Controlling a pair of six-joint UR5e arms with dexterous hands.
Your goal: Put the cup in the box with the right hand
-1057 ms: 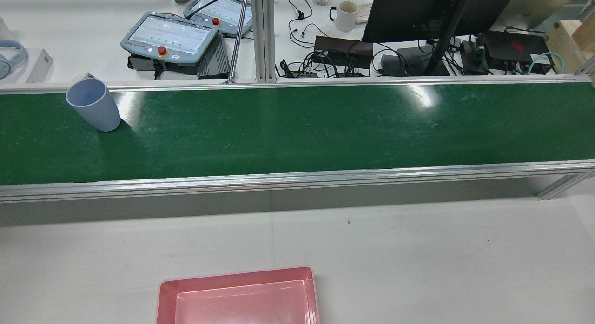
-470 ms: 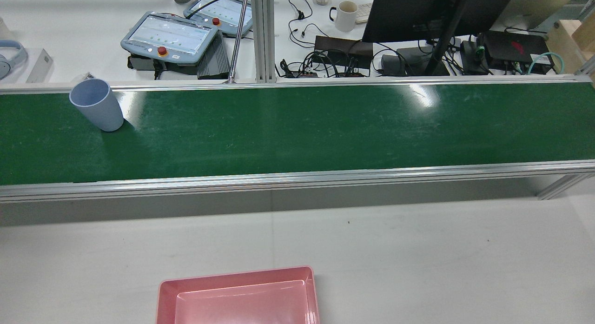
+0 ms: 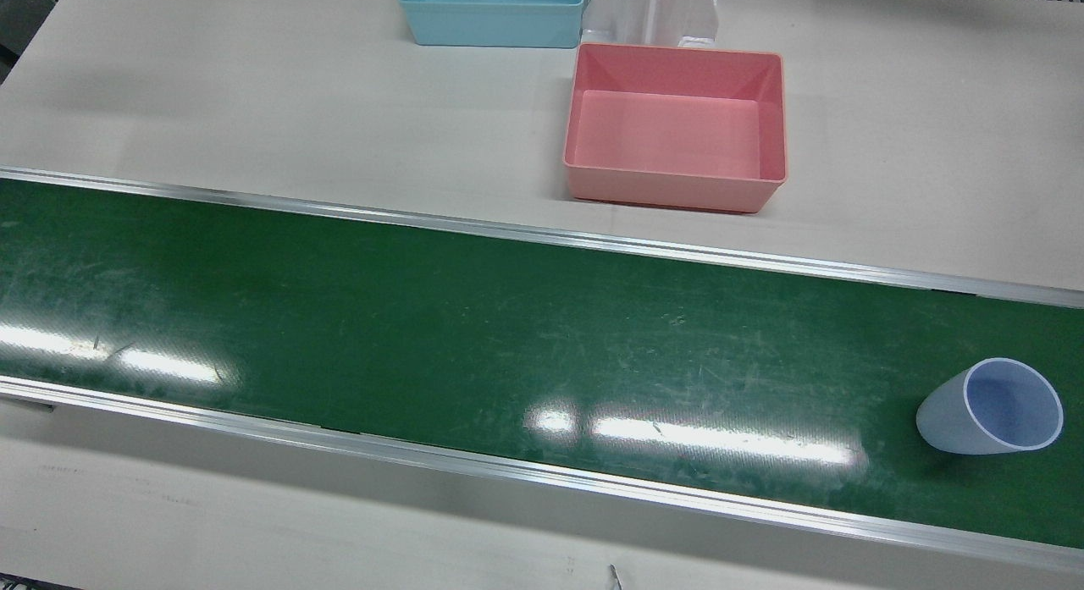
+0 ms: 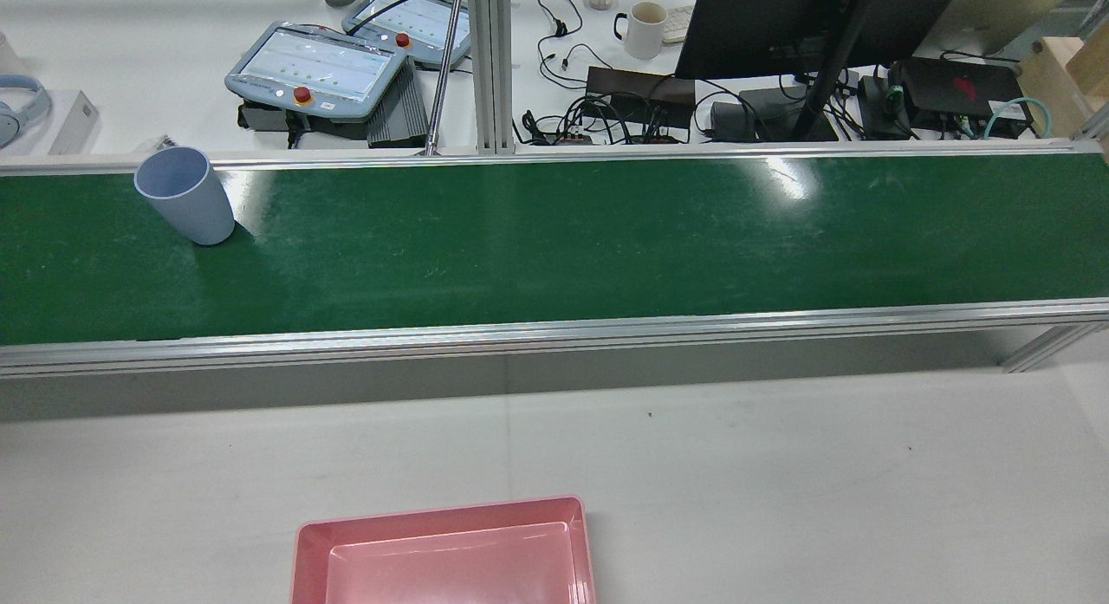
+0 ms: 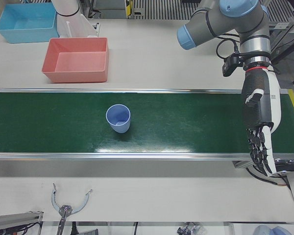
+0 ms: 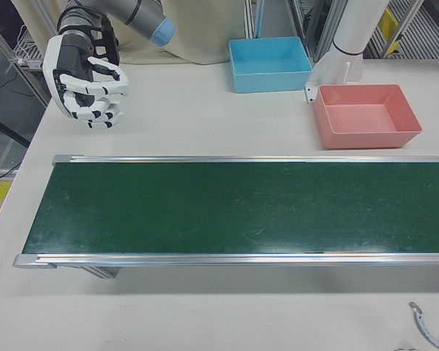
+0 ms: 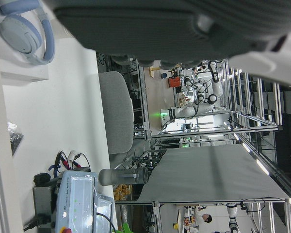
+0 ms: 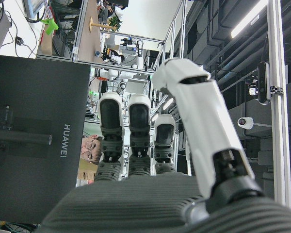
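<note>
The pale blue cup [image 5: 118, 118] stands upright on the green conveyor belt [image 5: 186, 122] that runs along the worktop [image 3: 254, 107], a little to the robot's left of the belt's middle and closer to the belt's far rail from the robot; nothing touches it. The pink box [image 3: 675, 126] sits on the bare worktop between the belt and the robot's edge, near the middle of that edge, with a blue box [image 3: 492, 13] beside it towards the robot's right. The left robot hand [image 5: 259, 129] hangs just short of the left end of the belt, over its outer rail, fingers [image 5: 258, 152] pointing down, spread apart and holding nothing. The right robot hand [image 6: 88, 88] hovers over the worktop near the corner on the robot's right side, well apart from the cup and the pink box, its fingers [image 6: 102, 113] loosely curled with gaps between them and nothing in its grasp.
</note>
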